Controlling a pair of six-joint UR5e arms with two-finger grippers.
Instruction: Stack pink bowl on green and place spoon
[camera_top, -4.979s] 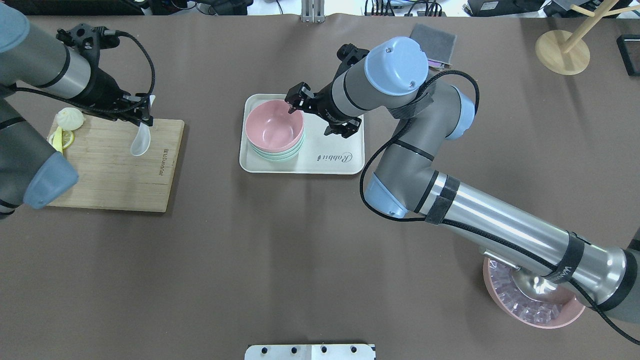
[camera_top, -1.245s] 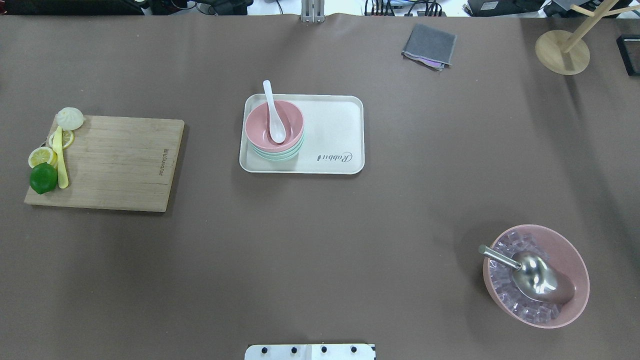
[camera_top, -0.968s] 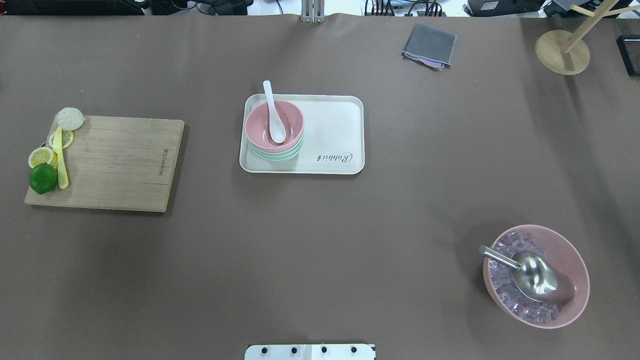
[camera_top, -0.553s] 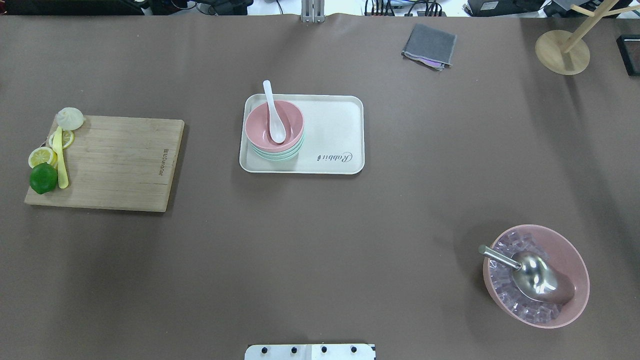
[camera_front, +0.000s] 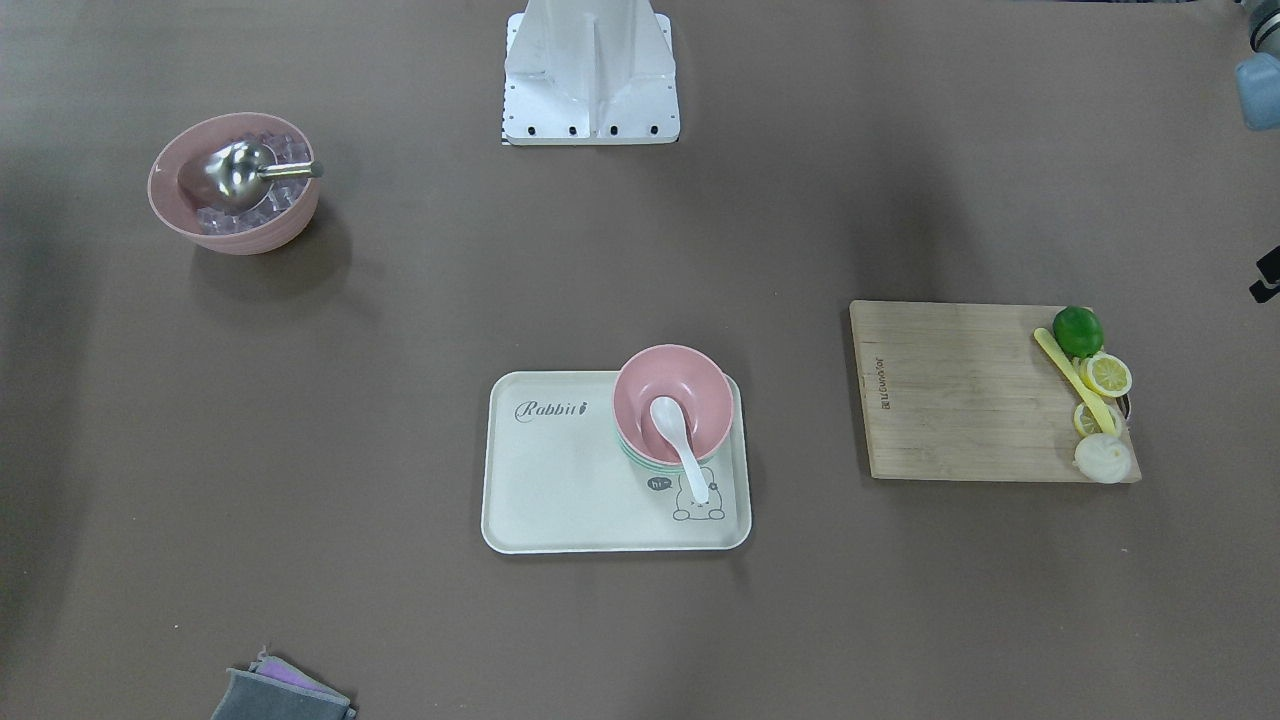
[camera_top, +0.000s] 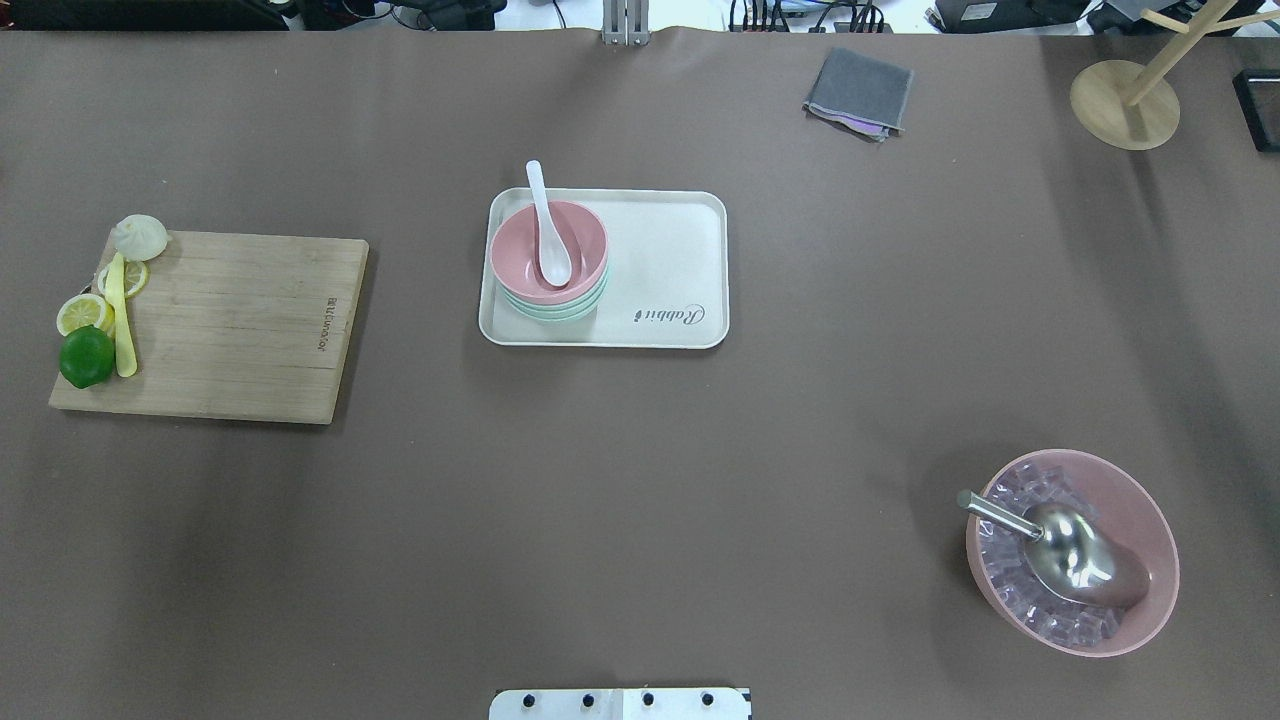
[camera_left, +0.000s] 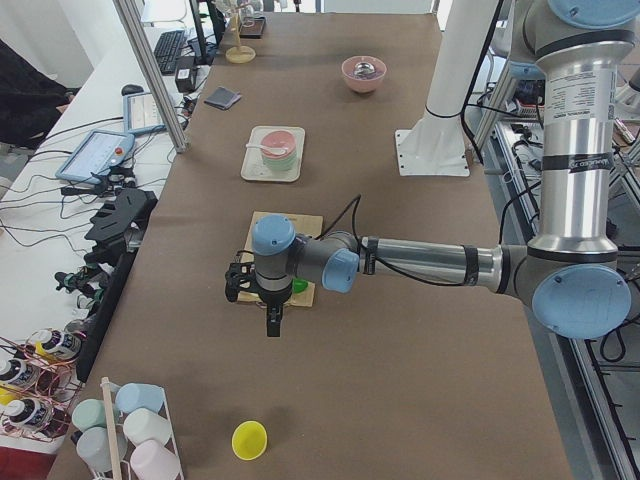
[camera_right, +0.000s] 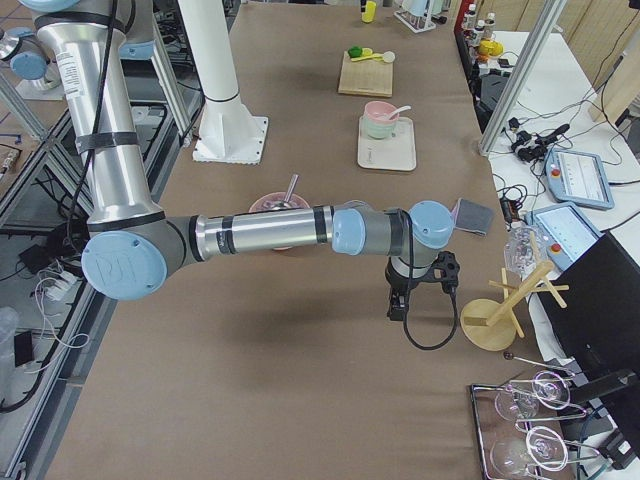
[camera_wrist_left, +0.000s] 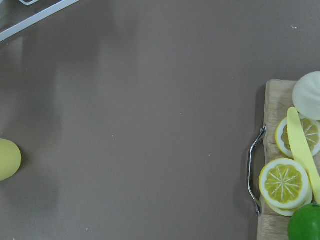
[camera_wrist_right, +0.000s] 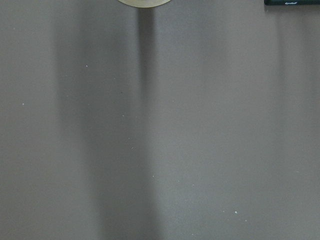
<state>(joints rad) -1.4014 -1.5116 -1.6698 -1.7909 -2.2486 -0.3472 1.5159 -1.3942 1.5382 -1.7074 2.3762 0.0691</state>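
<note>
The pink bowl (camera_top: 582, 248) sits nested in the green bowl (camera_top: 560, 312), whose pale rims show just beneath it. The stack stands at the left end of the cream tray (camera_top: 670, 250) in the overhead view. Nesting keeps the stack low and steady, so it looks unlikely to tip.

The white spoon (camera_top: 545, 225) lies with its scoop down in the pink bowl's hollow. Its handle leans on the far rim and pokes out past the tray's edge. The rim props the handle and the bowl's curve cradles the scoop, which is why it rests there without sliding. Judged from this, both parts of the task look done.

Neither arm is near the tray. The left hand (camera_left: 271, 320) hangs over the counter just off the end of the wooden cutting board (camera_top: 240, 320). The right hand (camera_right: 397, 303) hangs over the counter near the wooden stand (camera_right: 487, 325) at the opposite end. Both are well apart from the stack, probably so as not to disturb it. Each shows clearly only from a side camera, so I cannot tell whether its fingers are spread or pressed together.
</note>
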